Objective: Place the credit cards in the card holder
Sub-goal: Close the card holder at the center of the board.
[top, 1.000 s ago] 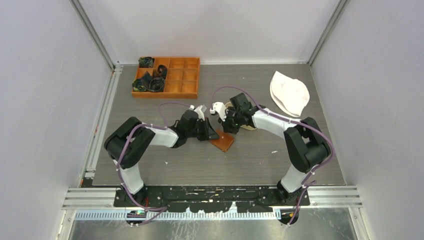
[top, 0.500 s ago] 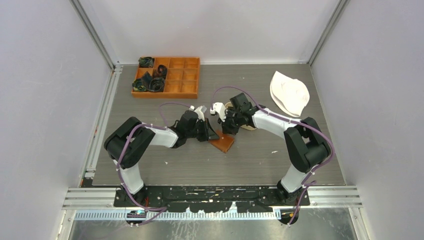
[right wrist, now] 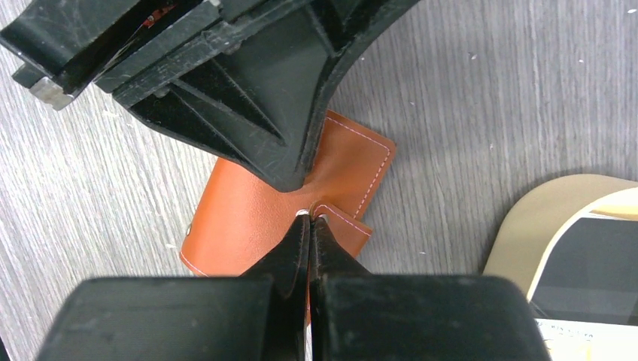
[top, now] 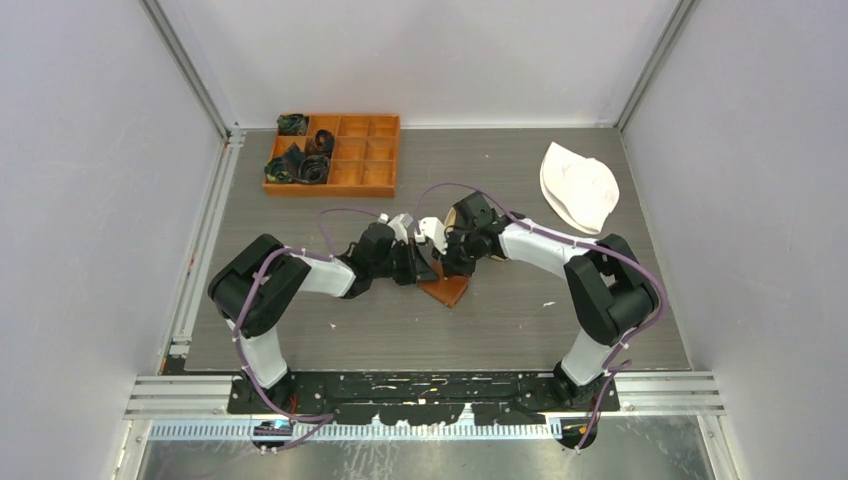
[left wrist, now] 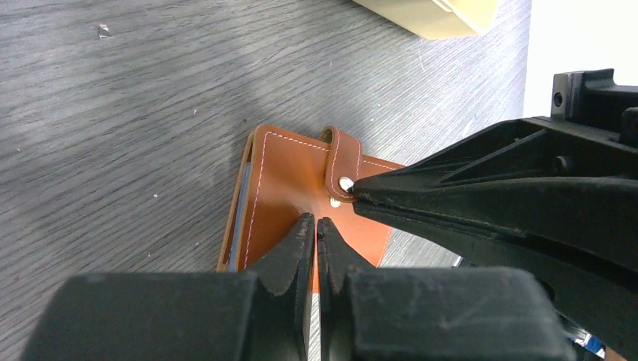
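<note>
Left jaws and right jaws, the left nearly shut and the right shut, meet at the snap strap (left wrist: 342,154) of the brown card holder (left wrist: 286,180) lying on the bench (left wrist: 113,113), seemingly to pin and unsnap it

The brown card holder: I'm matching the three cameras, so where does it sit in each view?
Top external: card holder mid-picture, on the table.
Left wrist: centre, slightly left.
Right wrist: centre, slightly left.
Shared landmark: its snap strap with the light stud, in both wrist views; too small in the top one.
</note>
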Robot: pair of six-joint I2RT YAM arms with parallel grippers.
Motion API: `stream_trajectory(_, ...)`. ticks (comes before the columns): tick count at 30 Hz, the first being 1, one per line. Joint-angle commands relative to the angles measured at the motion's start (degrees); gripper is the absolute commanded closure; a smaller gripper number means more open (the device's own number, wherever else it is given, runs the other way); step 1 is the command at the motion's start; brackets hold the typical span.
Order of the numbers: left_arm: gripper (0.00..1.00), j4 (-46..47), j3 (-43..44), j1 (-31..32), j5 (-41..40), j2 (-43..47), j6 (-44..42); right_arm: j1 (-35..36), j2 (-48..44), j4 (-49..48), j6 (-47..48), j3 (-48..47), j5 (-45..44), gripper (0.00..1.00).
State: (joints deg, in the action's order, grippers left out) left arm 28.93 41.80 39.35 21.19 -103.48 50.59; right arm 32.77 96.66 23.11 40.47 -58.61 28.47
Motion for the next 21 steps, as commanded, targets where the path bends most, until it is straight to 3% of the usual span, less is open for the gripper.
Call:
stream_trajectory(1, 0.94, -1.0, -1.61, 0.16, 1.05, 0.3, -0.58, 0.88, 0.12, 1.53, 3.01, -0.63, 1.19, 0.99)
stream_trajectory(21, 0.95, 0.86, -2.84, 0.14, 0.96, 0.39, 0.04, 3.35, 0.98, 6.07, 7.74, -1.29, 0.49, 0.99)
